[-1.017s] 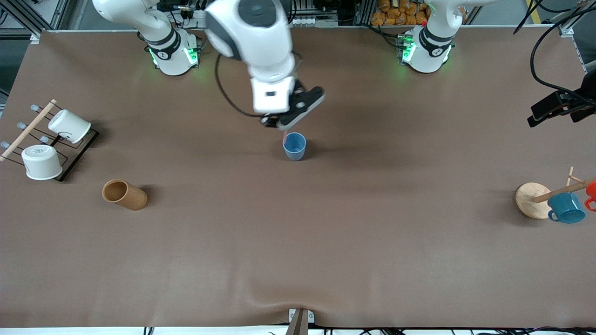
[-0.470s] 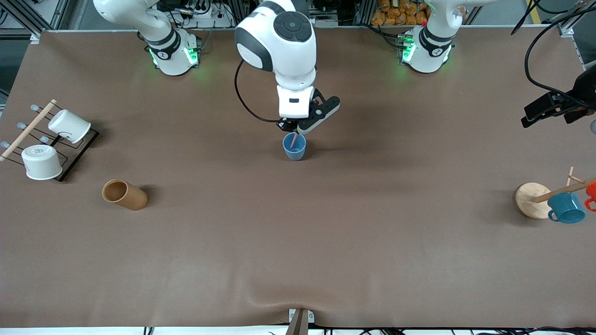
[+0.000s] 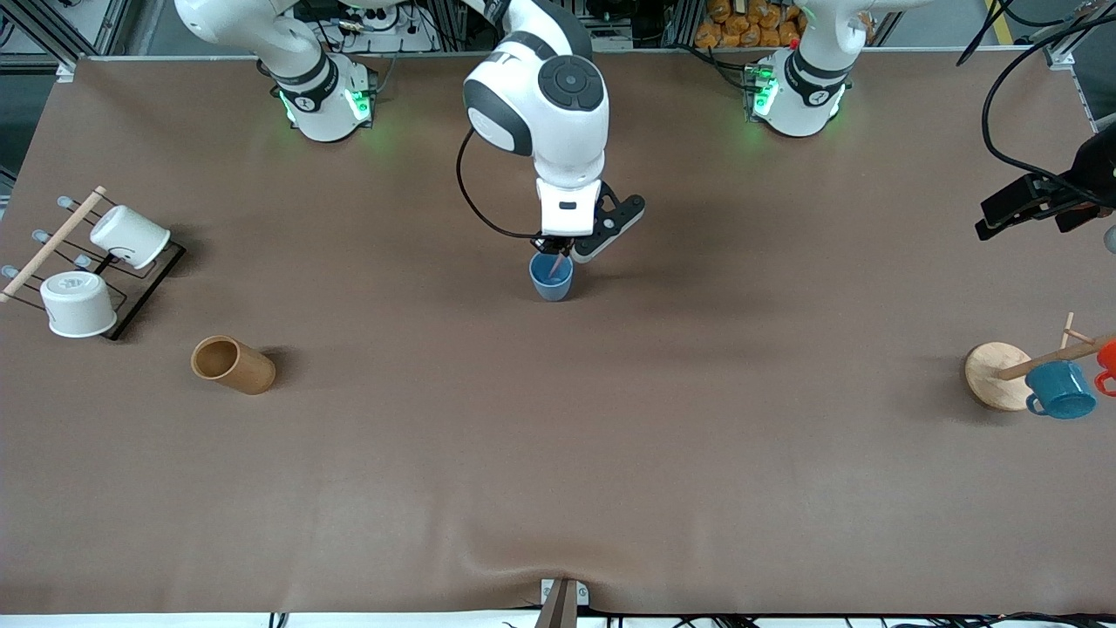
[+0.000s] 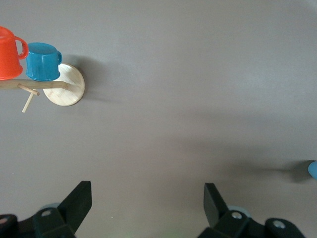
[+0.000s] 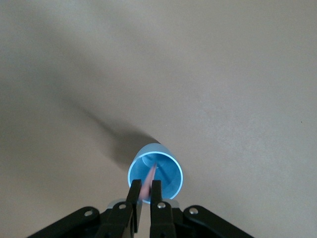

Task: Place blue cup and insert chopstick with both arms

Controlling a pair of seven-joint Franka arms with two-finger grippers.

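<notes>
no readable text, labels or numbers

Chopstick (image 5: 149,181) between opening jaws, tip inside blue cup (image 5: 171,173).

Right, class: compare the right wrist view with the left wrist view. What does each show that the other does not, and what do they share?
Only the right wrist view shows the right gripper starting to release the chopstick, whose lower end is inside the blue cup's mouth.

Only the left wrist view shows the open left gripper over bare table, plus a wooden rack bearing a teal mug and an orange mug.

Both show the brown table; the blue cup is just a sliver at the left wrist view's edge.
</notes>
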